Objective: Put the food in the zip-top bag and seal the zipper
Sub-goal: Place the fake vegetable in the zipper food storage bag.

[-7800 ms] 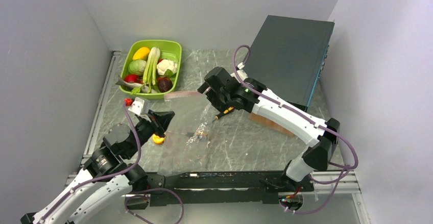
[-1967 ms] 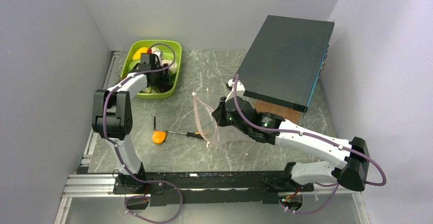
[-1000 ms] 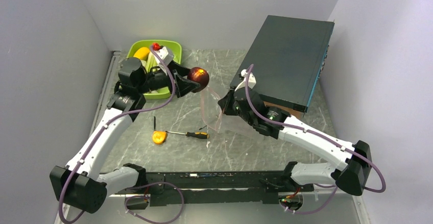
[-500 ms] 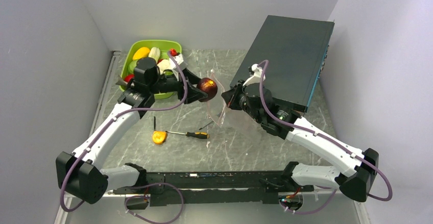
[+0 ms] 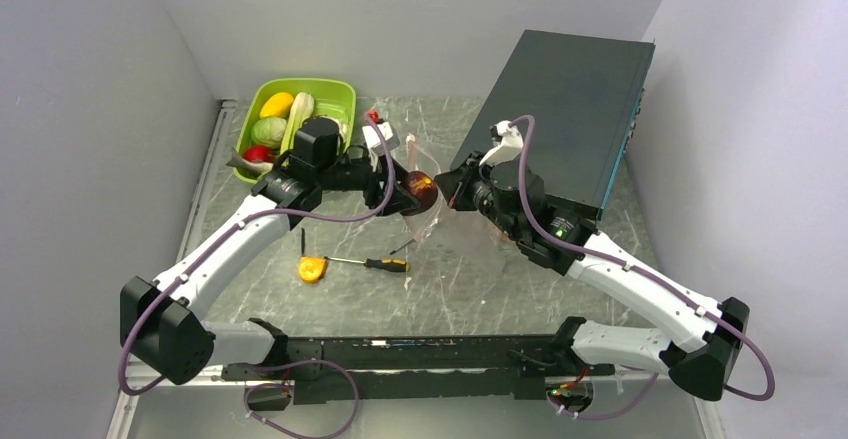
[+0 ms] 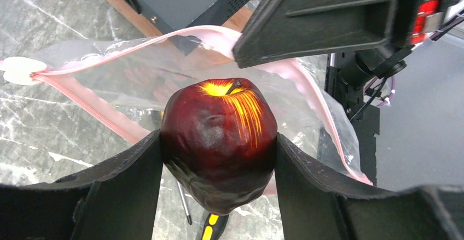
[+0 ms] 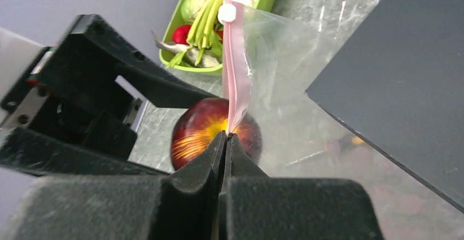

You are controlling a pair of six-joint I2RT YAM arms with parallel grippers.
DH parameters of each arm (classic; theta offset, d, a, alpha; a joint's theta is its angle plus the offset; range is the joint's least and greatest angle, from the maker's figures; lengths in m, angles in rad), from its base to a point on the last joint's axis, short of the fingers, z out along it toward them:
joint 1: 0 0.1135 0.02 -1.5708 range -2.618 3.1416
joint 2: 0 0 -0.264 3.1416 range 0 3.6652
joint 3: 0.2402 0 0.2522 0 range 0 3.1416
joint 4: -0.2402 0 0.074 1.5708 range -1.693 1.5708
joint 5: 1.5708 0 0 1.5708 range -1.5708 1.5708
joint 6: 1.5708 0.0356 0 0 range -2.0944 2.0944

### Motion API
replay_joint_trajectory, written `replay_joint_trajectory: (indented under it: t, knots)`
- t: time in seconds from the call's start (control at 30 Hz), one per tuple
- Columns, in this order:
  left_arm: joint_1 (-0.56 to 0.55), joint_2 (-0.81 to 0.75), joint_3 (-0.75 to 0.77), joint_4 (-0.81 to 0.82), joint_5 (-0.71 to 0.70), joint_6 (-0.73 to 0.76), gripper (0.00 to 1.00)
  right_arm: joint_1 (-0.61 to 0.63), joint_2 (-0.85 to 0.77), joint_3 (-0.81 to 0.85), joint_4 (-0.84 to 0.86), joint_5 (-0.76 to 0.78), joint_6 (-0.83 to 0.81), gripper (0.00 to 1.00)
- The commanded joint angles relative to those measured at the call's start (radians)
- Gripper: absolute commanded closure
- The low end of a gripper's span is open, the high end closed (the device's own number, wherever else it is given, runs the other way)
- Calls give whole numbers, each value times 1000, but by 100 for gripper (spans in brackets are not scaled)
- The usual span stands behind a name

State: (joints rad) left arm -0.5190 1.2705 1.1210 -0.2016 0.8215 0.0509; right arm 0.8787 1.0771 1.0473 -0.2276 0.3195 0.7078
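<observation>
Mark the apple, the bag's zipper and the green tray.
apple (image 6: 219, 141): left wrist view, front skin.
zipper (image 7: 236, 87): right wrist view, mid pink strip.
green tray (image 5: 322, 82): top external view, far rim.

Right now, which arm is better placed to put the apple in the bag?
Left. The left end effector grips the red apple at the open mouth of the zip-top bag; the right end effector is shut on the pink zipper strip, holding it up.

The dark red round toy fruit (image 6: 219, 141) is glossy and smooth; the clear zip-top bag (image 6: 109, 68) is thin, crinkly plastic. The grey veined counter (image 5: 480, 284) looks like scratched stone.
</observation>
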Motion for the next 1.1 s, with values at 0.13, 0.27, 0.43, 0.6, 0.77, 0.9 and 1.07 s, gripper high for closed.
replay_joint_trajectory:
  t: [0.13, 0.27, 0.43, 0.6, 0.77, 0.9, 1.07]
  knots:
    - [-4, 5, 52, -17, -37, 32, 91, 3, -10, 20, 125, -130, -43, 100]
    - [-3, -7, 41, -2, -49, 27, 68, 4, -3, 23, 126, -130, -40, 100]
    - [-7, -26, 38, 5, -18, 29, 54, 3, 3, 34, 123, -112, -39, 100]
    - [-18, -50, 45, -7, -22, 41, 72, 3, 24, 27, 128, -106, -26, 100]
    - [-40, -32, 82, -89, -120, 58, 74, 3, 53, 35, 152, -112, -8, 100]
    - [-42, 61, 162, -180, -123, 23, 76, 4, 66, 67, 170, -122, -10, 100]
    - [-43, 69, 161, -160, -103, 0, 61, 2, 58, 79, 175, -120, -14, 100]
